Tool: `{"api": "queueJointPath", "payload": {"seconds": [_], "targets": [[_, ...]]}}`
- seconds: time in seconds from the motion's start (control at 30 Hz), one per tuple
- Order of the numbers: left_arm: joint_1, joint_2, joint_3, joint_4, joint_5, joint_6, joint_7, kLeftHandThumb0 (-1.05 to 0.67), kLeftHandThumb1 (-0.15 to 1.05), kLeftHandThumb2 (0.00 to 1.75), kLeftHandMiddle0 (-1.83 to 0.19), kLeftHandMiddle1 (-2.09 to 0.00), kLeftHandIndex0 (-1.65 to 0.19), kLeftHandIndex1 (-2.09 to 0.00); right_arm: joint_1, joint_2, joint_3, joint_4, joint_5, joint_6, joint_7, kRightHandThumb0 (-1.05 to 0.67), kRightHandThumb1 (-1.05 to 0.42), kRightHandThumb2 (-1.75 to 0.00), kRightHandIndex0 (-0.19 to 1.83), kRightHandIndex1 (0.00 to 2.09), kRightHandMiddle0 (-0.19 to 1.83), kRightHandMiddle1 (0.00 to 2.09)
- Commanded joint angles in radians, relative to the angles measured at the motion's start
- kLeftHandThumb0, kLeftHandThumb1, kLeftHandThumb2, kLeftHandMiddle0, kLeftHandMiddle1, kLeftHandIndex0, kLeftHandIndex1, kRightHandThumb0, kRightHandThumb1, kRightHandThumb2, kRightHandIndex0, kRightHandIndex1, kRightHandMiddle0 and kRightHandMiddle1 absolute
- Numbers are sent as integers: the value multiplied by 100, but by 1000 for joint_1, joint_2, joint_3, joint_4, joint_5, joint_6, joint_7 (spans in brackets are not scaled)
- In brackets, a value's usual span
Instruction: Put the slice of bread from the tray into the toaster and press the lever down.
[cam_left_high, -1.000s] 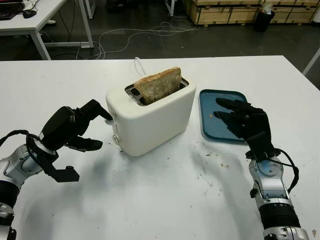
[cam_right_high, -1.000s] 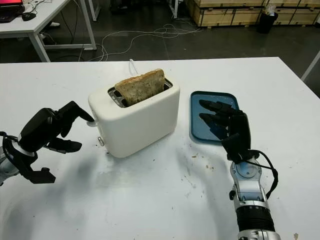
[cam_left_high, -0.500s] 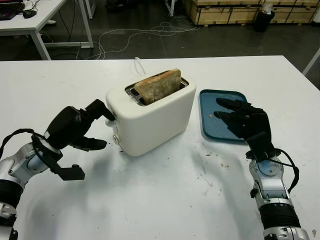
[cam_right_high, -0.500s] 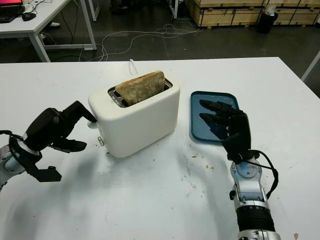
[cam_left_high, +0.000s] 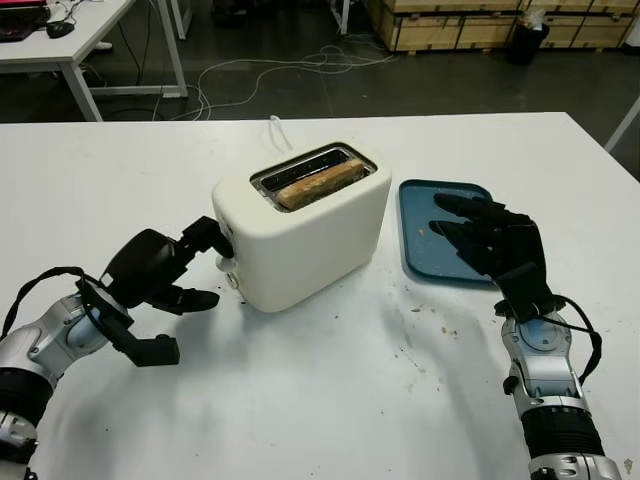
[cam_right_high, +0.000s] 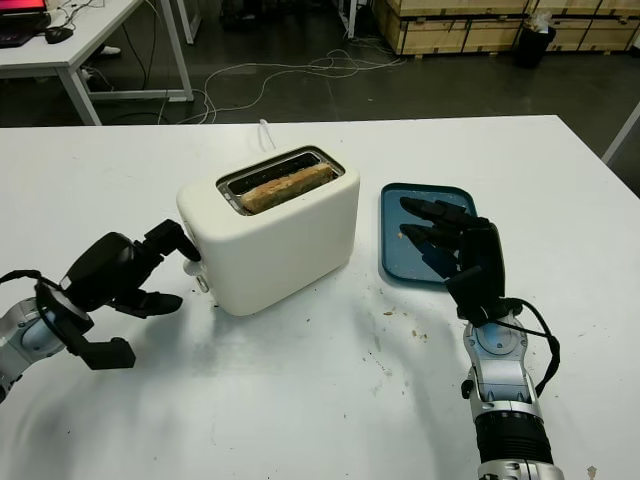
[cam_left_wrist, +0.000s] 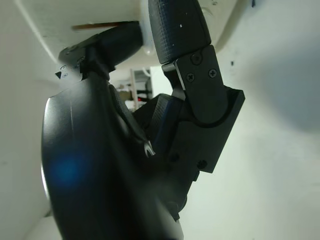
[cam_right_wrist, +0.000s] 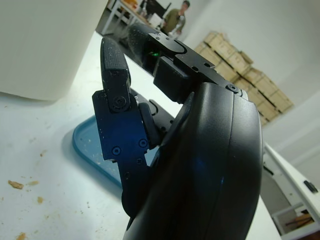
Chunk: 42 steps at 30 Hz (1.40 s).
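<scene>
One slice of bread sits low in the toaster. Left hand presses curled fingers on the lever. Right hand hovers open above the tray.

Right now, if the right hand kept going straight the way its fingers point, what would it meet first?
The right hand is open over the blue tray, pointing toward the toaster. Going straight on, it would probably meet the toaster's side wall first, though its height above the tray is hard to judge.

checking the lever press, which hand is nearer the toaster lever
Left. The left hand touches the lever at the toaster's end; the right hand hovers over the tray.
</scene>
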Motion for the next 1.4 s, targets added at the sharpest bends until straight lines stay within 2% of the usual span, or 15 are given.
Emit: {"api": "queueJointPath", "payload": {"seconds": [0.0,0.03,0.07,0.17,0.27,0.33,0.37,0.43,0.53,0.7,0.83,1.07,1.13,1.2,1.37], "targets": [[56,-56,-93,150,98,155,-24,-105,92,71,-152,-152,-102,-159,7,-6,-3,-14,16,14,8,-47,-92,-13,112,1,100,0],[58,-74,-107,190,104,172,0,-105,92,68,-154,-156,-126,-147,7,-7,-3,-15,18,13,11,-47,-92,-13,112,1,100,0],[57,-85,-126,218,119,193,20,-105,92,64,-156,-156,-141,-134,6,-8,-4,-13,20,10,14,-46,-92,-13,112,1,100,0],[59,-109,-158,279,131,230,72,-105,92,61,-157,-162,-155,-140,5,-11,-4,-15,12,14,13,-47,-92,-13,112,1,100,0],[43,-96,-171,273,126,223,83,-105,92,67,-157,-159,-157,-130,4,-11,-2,-17,6,11,10,-47,-92,-13,112,1,100,0],[32,-99,-162,259,93,216,51,-105,92,67,-157,-143,-133,-124,3,-9,-1,-19,9,10,13,-47,-92,-13,112,1,100,0],[28,-110,-177,263,101,237,31,-105,92,66,-157,-141,-130,-127,3,-7,0,-17,10,9,14,-46,-92,-13,111,1,99,0],[19,-137,-234,290,160,307,9,-105,92,54,-157,-145,-151,-116,3,-5,1,-17,13,12,17,-46,-92,-13,112,1,99,0],[14,-166,-294,339,212,371,2,-105,92,42,-157,-142,-156,-114,4,-9,4,-13,6,7,17,-47,-92,-13,113,2,100,0],[0,-147,-318,354,211,361,-5,-105,92,48,-157,-132,-157,-102,-1,-13,3,-7,5,4,18,-48,-92,-14,113,2,100,0],[-10,-141,-334,352,212,358,-9,-105,92,51,-157,-137,-157,-110,-4,-9,7,-5,8,8,23,-47,-92,-14,114,2,101,1],[-17,-140,-351,347,205,347,-18,-105,92,48,-157,-128,-157,-94,-5,-11,5,-7,8,7,22,-47,-92,-13,114,2,100,0],[-19,-141,-351,346,200,350,-29,-105,92,48,-157,-133,-157,-104,-4,-12,6,-7,4,9,20,-47,-92,-14,114,2,100,0],[-17,-140,-352,349,199,346,-25,-105,92,48,-157,-129,-157,-95,-4,-12,5,-6,6,10,22,-47,-92,-14,113,2,100,0],[-7,-138,-363,349,202,338,0,-105,92,48,-157,-139,-157,-98,-4,-12,5,-3,6,6,21,-46,-92,-14,113,2,100,0]]}}
